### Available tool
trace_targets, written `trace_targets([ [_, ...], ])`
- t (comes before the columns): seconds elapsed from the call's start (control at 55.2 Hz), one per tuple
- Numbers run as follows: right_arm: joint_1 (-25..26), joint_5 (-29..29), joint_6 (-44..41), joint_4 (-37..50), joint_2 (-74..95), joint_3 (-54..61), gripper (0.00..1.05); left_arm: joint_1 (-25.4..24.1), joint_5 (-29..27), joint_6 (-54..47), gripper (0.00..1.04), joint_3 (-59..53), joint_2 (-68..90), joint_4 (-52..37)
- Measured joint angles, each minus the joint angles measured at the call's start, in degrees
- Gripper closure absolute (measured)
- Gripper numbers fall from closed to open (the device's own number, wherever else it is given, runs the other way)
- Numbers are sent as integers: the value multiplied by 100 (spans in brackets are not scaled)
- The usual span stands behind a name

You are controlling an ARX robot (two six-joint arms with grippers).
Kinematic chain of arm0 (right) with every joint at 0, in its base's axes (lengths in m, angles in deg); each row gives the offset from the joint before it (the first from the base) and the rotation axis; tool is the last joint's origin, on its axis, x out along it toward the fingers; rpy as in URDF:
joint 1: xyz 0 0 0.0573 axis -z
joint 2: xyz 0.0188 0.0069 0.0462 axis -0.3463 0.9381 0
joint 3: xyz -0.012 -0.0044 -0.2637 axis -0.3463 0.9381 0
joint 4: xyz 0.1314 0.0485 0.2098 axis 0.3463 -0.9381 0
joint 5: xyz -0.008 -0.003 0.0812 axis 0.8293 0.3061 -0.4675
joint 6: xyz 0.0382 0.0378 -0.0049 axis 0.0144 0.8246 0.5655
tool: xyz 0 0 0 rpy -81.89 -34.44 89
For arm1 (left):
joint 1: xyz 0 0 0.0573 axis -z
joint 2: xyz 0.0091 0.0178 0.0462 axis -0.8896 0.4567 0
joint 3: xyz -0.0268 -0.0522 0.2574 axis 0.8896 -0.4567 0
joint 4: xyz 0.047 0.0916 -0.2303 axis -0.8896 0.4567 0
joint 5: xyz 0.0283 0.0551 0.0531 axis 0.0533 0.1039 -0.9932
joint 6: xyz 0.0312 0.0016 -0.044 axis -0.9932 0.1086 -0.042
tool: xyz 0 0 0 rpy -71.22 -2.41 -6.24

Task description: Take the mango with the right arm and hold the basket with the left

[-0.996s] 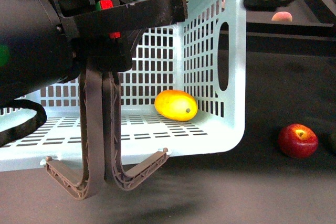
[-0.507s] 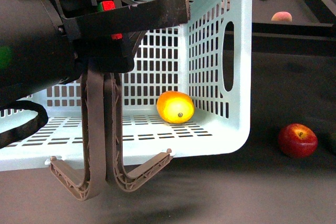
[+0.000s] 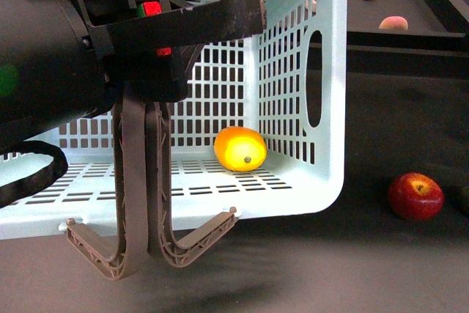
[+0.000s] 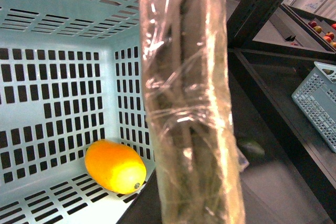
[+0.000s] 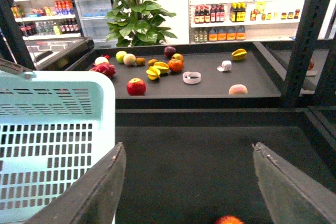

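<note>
The pale turquoise basket (image 3: 326, 71) is tipped with its open side toward the front camera. The yellow-orange mango (image 3: 240, 149) lies inside it near the right corner, stem dot facing front. It also shows in the left wrist view (image 4: 115, 165). My left gripper (image 3: 157, 56), on the bulky black arm, is shut on the basket with its two grey-brown ribbed fingers (image 3: 139, 181). In the left wrist view the fingers (image 4: 191, 108) are wrapped in clear film. My right gripper (image 5: 189, 153) is open and empty over the dark surface, beside the basket wall (image 5: 52, 129), with no mango in its view.
A red apple (image 3: 415, 196) lies on the dark surface right of the basket, and its top shows below my right gripper (image 5: 228, 220). A back shelf (image 5: 210, 85) holds several fruits. Black rack posts (image 5: 302, 40) stand at the right. A grey-blue basket (image 4: 320, 98) sits farther off.
The mango has rolled a little inside the basket and its stem dot now faces front. The basket swayed slightly right and back. A dark shape at upper right left the front view.
</note>
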Motion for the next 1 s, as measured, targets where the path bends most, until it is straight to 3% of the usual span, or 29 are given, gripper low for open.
trace_targets([
  [0.109,363,-304,-186,-190,-339,149,51,-2,-2,9,96,0,0,0],
  [0.253,868,-822,-284,-505,-824,295,83,-2,4,4,96,0,0,0],
  [0.398,1123,-1062,-302,-691,-1095,369,103,-2,0,-2,96,0,0,0],
  [0.489,1274,-1215,-310,-809,-1257,411,103,-2,2,0,96,0,0,0],
  [0.561,1700,-1788,-313,-839,-1414,501,103,-2,2,2,96,0,0,0],
  [0.634,1967,-1858,-310,-883,-1558,610,103,-2,0,-4,96,0,0,0],
  [0.905,2013,-1908,-313,-1263,-1967,610,103,-2,0,0,96,0,0,0],
  [0.996,2013,-1926,-315,-2076,-2575,605,103,0,7,0,96,0,0,0],
])
